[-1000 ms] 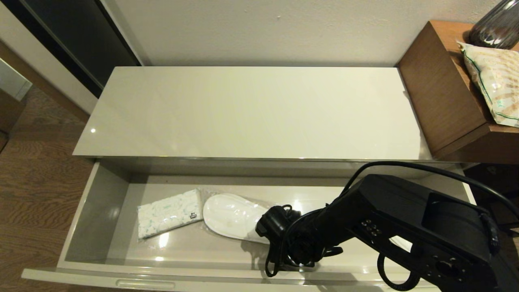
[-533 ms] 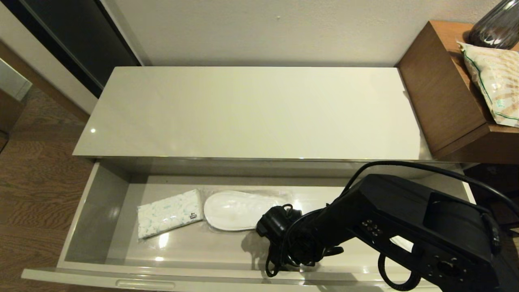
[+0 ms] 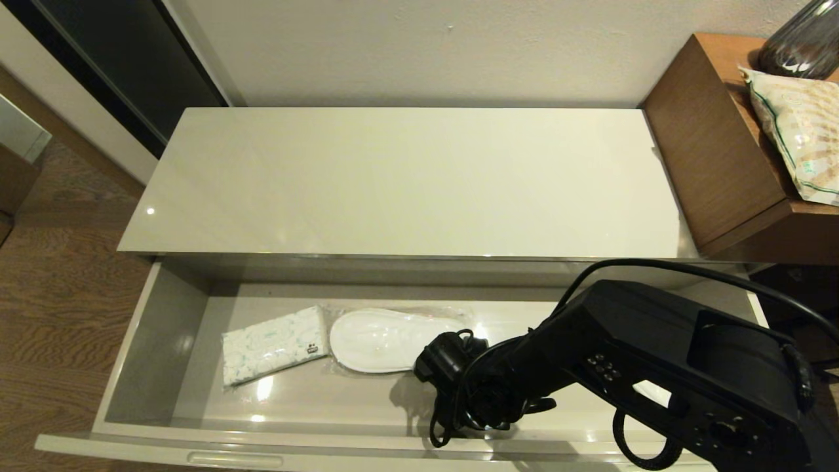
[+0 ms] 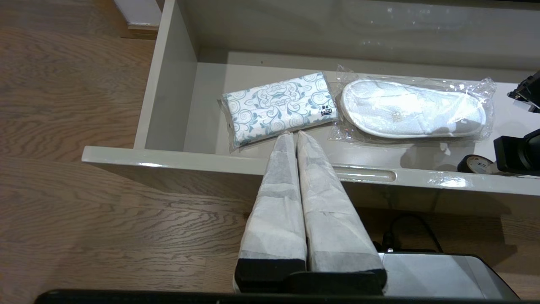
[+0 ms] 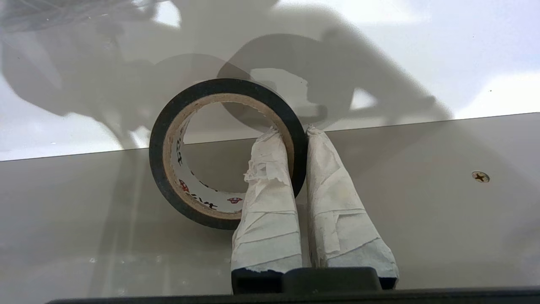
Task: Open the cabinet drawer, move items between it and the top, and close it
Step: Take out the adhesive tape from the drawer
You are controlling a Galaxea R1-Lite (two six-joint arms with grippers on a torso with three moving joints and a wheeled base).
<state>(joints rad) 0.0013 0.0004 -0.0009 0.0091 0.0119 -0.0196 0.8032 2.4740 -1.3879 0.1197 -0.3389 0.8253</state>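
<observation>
The tape roll (image 5: 228, 154) lay in the open drawer (image 3: 157, 328) near its front wall, its rim pinched by the right tool (image 5: 291, 135), one finger through the core. Best lifted straight up, clearing the front edge, then onto the top (image 3: 406, 183). The left tool (image 4: 294, 137) hung clenched outside

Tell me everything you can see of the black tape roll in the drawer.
The tape roll is a small ring of glossy black tape wound on a pale cardboard core with printing inside. It sits in the open drawer, near the front wall, toward the right of the wrapped white slipper. The right gripper is shut on its wall: one padded finger reaches inside the core, the other presses the outer black face. In the left wrist view only part of it shows beside the right arm.
</observation>
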